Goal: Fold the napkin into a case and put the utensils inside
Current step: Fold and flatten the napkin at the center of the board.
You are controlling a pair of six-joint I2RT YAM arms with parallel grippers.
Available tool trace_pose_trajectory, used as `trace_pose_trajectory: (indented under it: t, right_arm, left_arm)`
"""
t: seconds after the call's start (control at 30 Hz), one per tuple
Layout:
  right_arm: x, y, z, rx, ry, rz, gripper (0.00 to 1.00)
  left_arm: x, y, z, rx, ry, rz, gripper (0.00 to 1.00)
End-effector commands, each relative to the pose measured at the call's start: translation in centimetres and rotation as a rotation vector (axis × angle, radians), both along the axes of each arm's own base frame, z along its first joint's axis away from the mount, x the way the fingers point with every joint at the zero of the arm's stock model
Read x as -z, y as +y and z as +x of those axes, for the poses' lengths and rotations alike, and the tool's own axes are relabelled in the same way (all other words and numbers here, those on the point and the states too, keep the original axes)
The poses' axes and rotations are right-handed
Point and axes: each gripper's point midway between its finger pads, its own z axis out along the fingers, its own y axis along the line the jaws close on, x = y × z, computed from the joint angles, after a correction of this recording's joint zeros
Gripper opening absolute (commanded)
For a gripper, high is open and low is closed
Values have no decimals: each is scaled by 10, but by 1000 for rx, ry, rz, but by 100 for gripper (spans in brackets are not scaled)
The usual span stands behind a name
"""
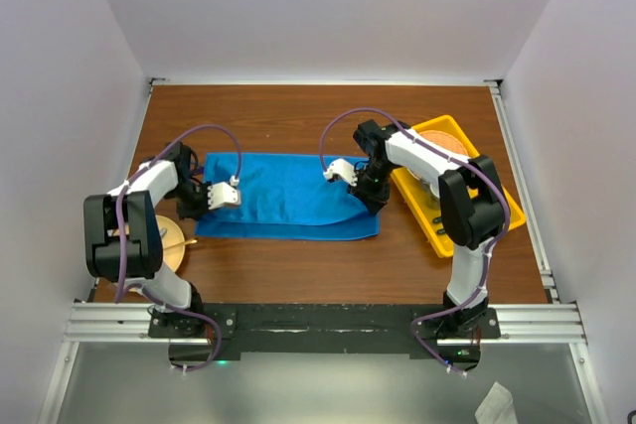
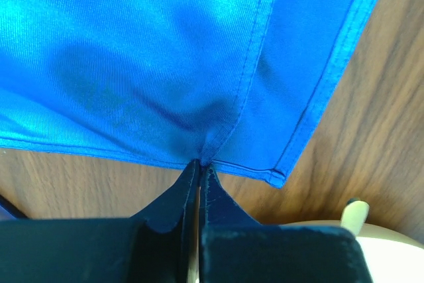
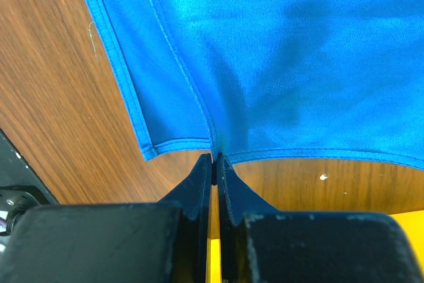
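**A:** Where is the napkin [image 1: 288, 198]?

**B:** Flat on the bench [image 1: 298, 265], midway between the arms, doubled into a wide band. The left gripper [image 2: 200, 164] is pinched tight on the hem at one end, and the right gripper [image 3: 214, 158] is pinched the same way at the other.

**A:** What could go wrong?

**B:** Each bite takes only a sliver of slick cloth. I judge a lift could pull one hem free and skew the fold. If the arms travel unevenly, the layers would also shift or wrinkle.
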Motion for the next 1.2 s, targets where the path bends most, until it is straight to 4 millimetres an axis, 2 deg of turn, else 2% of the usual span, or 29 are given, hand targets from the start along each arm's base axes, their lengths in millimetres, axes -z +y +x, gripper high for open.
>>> trace_pose_trajectory:
  t: [0.0, 0.1, 0.4, 0.7, 1.17]
  right_arm:
    - [-25, 5, 0, 0, -33, 46, 0]
    - [-28, 2, -4, -6, -32, 45, 0]
    - [-29, 0, -19, -1, 2, 55, 0]
    - [-19, -3, -33, 8, 45, 53, 0]
    - [-10, 0, -43, -7, 71, 52, 0]
  left_arm:
    - [-19, -6, -1, 13, -22, -17, 0]
    - [-26, -6, -3, 15, -23, -18, 0]
    - [-26, -8, -13, 23, 4, -26, 0]
    - [-26, -7, -19, 31, 29, -20, 0]
    - [-23, -7, -27, 41, 58, -16, 0]
